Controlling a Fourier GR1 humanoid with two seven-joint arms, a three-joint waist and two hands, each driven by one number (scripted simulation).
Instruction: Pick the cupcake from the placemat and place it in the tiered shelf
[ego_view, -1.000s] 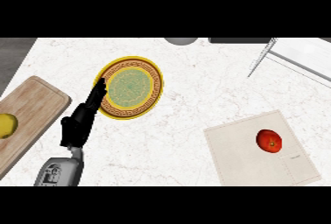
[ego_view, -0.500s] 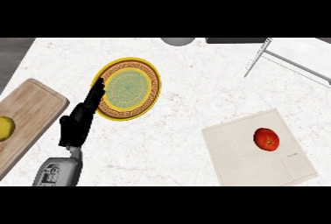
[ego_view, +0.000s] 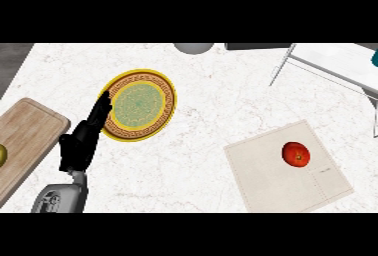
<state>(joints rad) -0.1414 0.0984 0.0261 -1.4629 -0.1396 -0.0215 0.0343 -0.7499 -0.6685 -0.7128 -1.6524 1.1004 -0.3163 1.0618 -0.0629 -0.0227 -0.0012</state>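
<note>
Slightly leftward everything has slid in my view; my left hand (ego_view: 77, 147) stands by the plate (ego_view: 140, 104), fingers (ego_view: 98, 114) straight, pressed together; the round red thing (ego_view: 295, 154) sits on the placemat (ego_view: 277, 180).

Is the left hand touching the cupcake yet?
Apart: head view shows the left hand by the plate, bare counter between it and the cupcake on the placemat.

Desk: a white marble top (ego_view: 207, 165) with faint grey veins is seen filling nearly the whole view.
Left corner: a dark grey strip (ego_view: 13, 60) is shown beyond the desk's upper-left edge; whether it is floor or wall cannot be told.
Far edge: a pale grey rounded shape (ego_view: 193, 47) is cut off there, with a dark flat panel (ego_view: 255, 46) near it on the right.
Light: the desk is evenly lit; only soft shadows are thrown.
</note>
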